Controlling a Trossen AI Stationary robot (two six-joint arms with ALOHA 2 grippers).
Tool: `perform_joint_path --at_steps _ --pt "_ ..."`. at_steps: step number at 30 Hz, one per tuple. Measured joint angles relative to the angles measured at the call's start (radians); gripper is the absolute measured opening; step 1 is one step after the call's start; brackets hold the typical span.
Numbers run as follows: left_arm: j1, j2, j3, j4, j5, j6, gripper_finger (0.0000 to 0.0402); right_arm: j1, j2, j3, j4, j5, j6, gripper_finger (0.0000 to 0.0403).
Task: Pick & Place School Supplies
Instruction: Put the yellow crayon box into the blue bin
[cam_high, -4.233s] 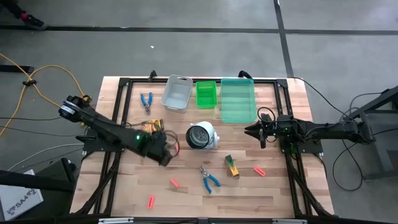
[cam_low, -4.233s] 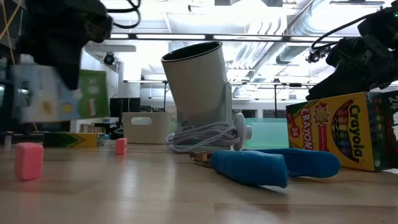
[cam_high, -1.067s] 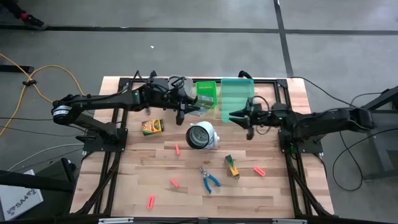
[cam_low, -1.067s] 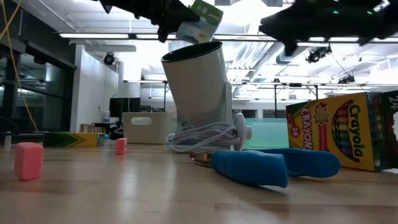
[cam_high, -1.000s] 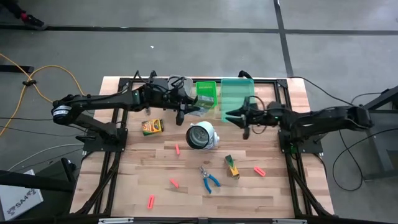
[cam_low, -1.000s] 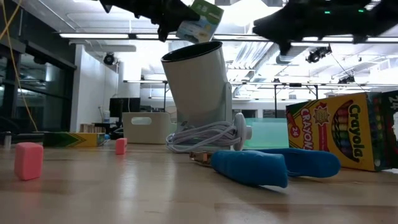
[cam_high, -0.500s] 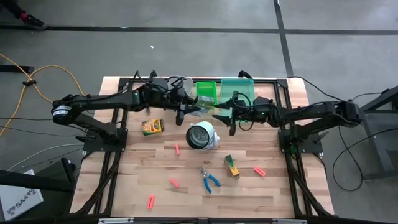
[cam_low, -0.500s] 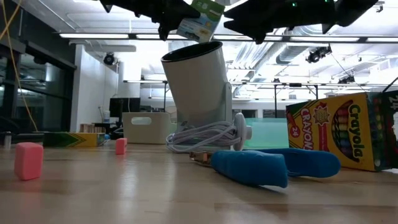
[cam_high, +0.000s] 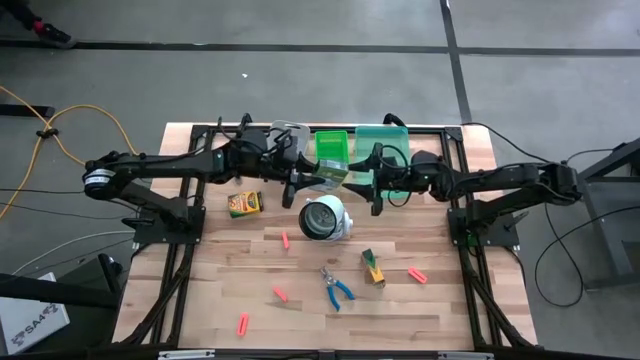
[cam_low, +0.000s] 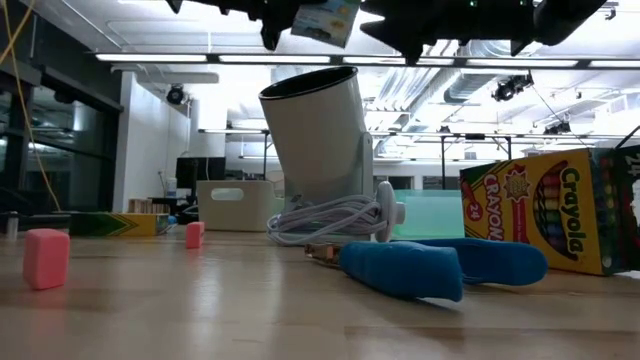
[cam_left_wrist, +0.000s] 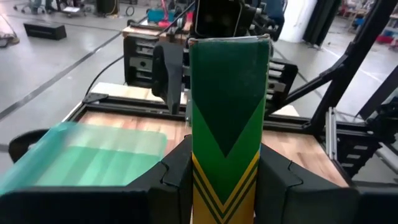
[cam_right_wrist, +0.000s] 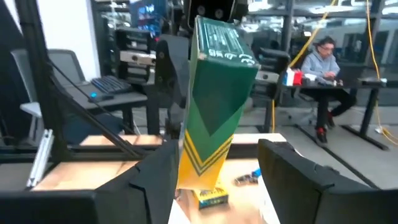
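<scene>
- The table (cam_high: 300, 310) is pale wood, planked, with a smooth satin finish and a matt black metal frame.
- The held crayon box (cam_left_wrist: 229, 118) is printed card, green and yellow, lightly glossy.
- The left gripper's fingers (cam_left_wrist: 177, 171) are dark matt plastic.
- The teal bin (cam_high: 395, 140) is translucent ribbed plastic; the green bin (cam_high: 332, 143) is bright, glossy plastic.
- The pliers (cam_low: 440, 265) have smooth matt blue handles.
- The pink stub (cam_low: 46, 257) looks chalky and dull.

Held above the wooden table (cam_high: 230, 300), between left gripper (cam_high: 303, 183) and right gripper (cam_high: 362, 186): green-and-yellow crayon box (cam_high: 331, 178). Behind it: grey, green and teal plastic bins (cam_high: 383, 143). Just before it: round white object (cam_high: 324, 218). Farther forward: blue-handled pliers (cam_high: 336, 286).
</scene>
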Motion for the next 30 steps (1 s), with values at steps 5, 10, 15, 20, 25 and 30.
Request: perform_joint_path --at_steps 5,10,15,20,25,30 --pt "-0.004 0.000 0.000 0.004 0.000 0.000 0.0108 0.005 0.000 0.000 0.032 -0.015 0.000 0.0208" --pt "-0.003 0.025 0.000 0.044 -0.001 0.000 0.0108 0.017 0.044 0.000 0.116 -0.020 0.004 0.0207" --pt "-0.004 0.047 0.000 0.056 -0.002 0.000 0.0108 0.016 0.120 0.028 0.147 -0.021 0.002 0.0207" --pt "-0.004 0.047 0.000 0.061 0.000 0.000 0.0108 0.016 0.140 0.071 0.143 -0.037 -0.024 0.0207" --pt "-0.004 0.047 0.000 0.052 0.001 0.006 0.0108 0.016 0.140 0.074 0.139 -0.046 -0.024 0.0206" --pt "-0.004 0.047 0.000 0.045 0.000 0.015 0.0108 0.016 0.140 0.074 0.129 -0.025 -0.024 0.0206"
